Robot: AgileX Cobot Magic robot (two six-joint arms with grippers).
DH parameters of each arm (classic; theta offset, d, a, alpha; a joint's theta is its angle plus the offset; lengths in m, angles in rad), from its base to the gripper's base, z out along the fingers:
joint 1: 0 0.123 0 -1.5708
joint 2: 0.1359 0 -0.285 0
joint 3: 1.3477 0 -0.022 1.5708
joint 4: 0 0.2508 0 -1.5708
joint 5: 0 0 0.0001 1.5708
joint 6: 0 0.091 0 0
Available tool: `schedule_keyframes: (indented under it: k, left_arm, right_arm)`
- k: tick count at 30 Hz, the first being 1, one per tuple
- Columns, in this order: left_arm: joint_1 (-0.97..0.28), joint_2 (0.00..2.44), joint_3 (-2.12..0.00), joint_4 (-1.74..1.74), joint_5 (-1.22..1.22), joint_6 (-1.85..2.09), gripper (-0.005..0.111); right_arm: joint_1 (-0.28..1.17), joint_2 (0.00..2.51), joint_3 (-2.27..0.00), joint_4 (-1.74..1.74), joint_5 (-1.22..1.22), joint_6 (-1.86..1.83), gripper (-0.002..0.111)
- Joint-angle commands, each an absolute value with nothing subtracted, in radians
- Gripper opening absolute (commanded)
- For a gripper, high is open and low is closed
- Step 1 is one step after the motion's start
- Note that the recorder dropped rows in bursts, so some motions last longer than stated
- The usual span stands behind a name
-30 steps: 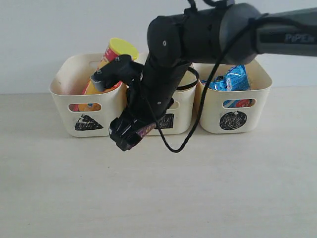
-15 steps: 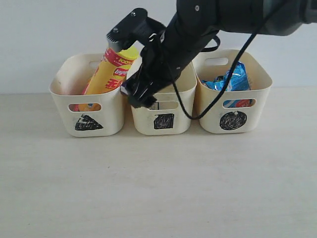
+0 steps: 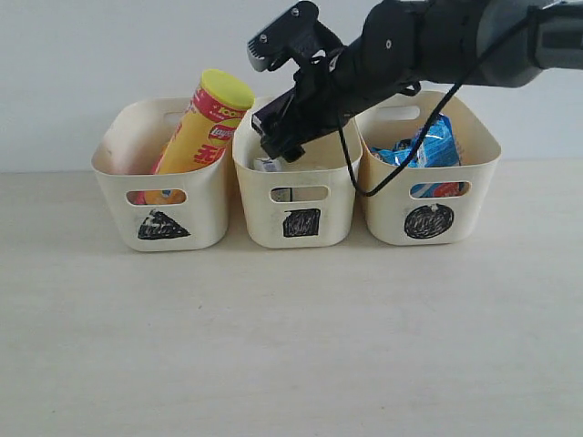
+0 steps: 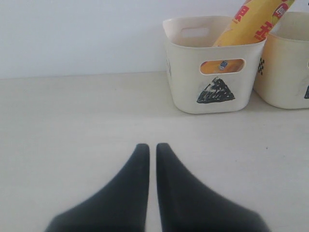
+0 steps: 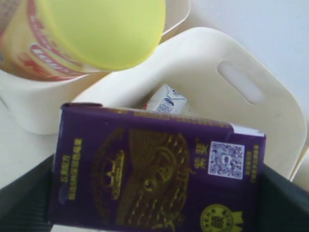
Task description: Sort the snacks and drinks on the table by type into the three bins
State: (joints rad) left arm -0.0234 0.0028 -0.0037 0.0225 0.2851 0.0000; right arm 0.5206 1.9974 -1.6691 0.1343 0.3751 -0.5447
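Note:
My right gripper hangs over the middle cream bin, the one marked with a square. It is shut on the purple box with yellow print, a black finger on each end. Below the box, the blue-and-white milk carton lies inside that bin. The yellow crisp tube leans in the triangle bin. A blue bag sticks out of the circle bin. My left gripper is shut and empty, low over the table, short of the triangle bin. The pink tube is hidden.
The three bins stand in a row against a white wall. The pale wooden table stretches in front of them. A black cable droops from the right arm down between the square and circle bins.
The right arm has risen from in front of the bins, carrying the purple box up and back to above the square bin.

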Motion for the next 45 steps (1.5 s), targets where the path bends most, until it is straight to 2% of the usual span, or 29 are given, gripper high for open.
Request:
schedule_keyframes:
  k: [1, 6, 8, 11, 16, 20, 22, 24, 32, 35, 38, 42, 45]
  left_arm:
    - [-0.021, 0.000, 0.000, 0.016, 0.277, -0.008, 0.004]
    - [-0.021, 0.000, 0.000, 0.016, 0.277, -0.008, 0.004]
    - [-0.021, 0.000, 0.000, 0.016, 0.277, -0.008, 0.004]
    - [-0.021, 0.000, 0.000, 0.016, 0.277, -0.008, 0.004]
    - [-0.021, 0.000, 0.000, 0.016, 0.277, -0.008, 0.004]
    - [-0.021, 0.000, 0.000, 0.016, 0.277, -0.008, 0.004]
    - [-0.021, 0.000, 0.000, 0.016, 0.277, -0.008, 0.004]
    - [-0.021, 0.000, 0.000, 0.016, 0.277, -0.008, 0.004]
    - [-0.021, 0.000, 0.000, 0.016, 0.277, -0.008, 0.004]
    - [-0.021, 0.000, 0.000, 0.016, 0.277, -0.008, 0.004]
    - [-0.021, 0.000, 0.000, 0.016, 0.277, -0.008, 0.004]
    - [-0.021, 0.000, 0.000, 0.016, 0.277, -0.008, 0.004]
    - [-0.021, 0.000, 0.000, 0.016, 0.277, -0.008, 0.004]
  right_arm:
    - [0.499, 2.052, -1.721, 0.137, 0.313, -0.552, 0.000]
    - [0.497, 2.106, -1.768, 0.144, 0.275, -0.547, 0.001]
    - [0.497, 2.126, -1.775, 0.144, 0.265, -0.549, 0.005]
    - [0.497, 2.142, -1.779, 0.144, 0.257, -0.560, 0.020]
    - [0.497, 2.152, -1.779, 0.144, 0.231, -0.560, 0.059]
    - [0.497, 2.152, -1.779, 0.144, 0.206, -0.549, 0.086]
    - [0.497, 2.152, -1.779, 0.144, 0.204, -0.549, 0.091]
    - [0.497, 2.152, -1.779, 0.144, 0.213, -0.535, 0.092]
    - [0.497, 2.132, -1.779, 0.144, 0.273, -0.524, 0.092]
    - [0.497, 2.099, -1.779, 0.144, 0.349, -0.513, 0.083]
    - [0.497, 2.062, -1.779, 0.144, 0.448, -0.491, 0.055]
    - [0.497, 2.021, -1.779, 0.137, 0.603, -0.485, 0.000]
    - [0.497, 2.001, -1.779, 0.135, 0.695, -0.480, 0.003]
